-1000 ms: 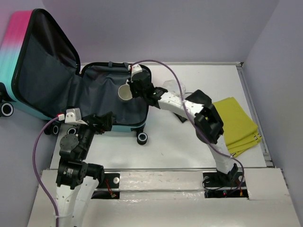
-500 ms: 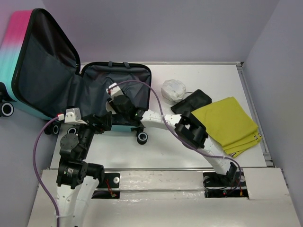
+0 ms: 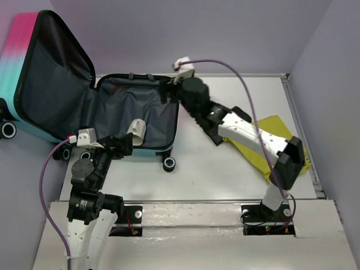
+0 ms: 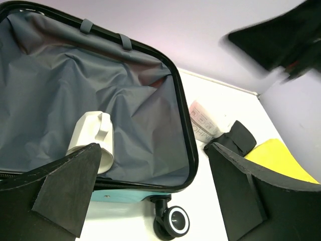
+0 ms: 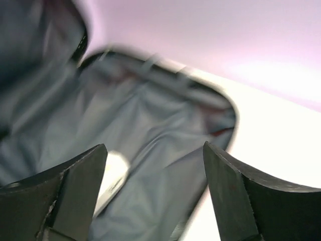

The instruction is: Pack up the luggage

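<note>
Shows pink-to-teal hard-shell luggage (image 3: 115,104) open at upper left of the top view, lid raised, with 1 cream ceramic mug (image 3: 136,128) lying on its grey lining. Finds right gripper (image 5: 154,150) at upper centre over the rim, fingers apart, empty. Finds left gripper (image 4: 153,150) at lower left, spread wide, empty.

A white mug with a handle (image 4: 93,138) lies on its side. A puffy white plastic bag with grey letters (image 4: 203,122) lies on the white table (image 3: 225,174). A soft black pouch (image 4: 239,138) sits just beside the bag, next to a folded yellow cloth (image 4: 280,156).
</note>
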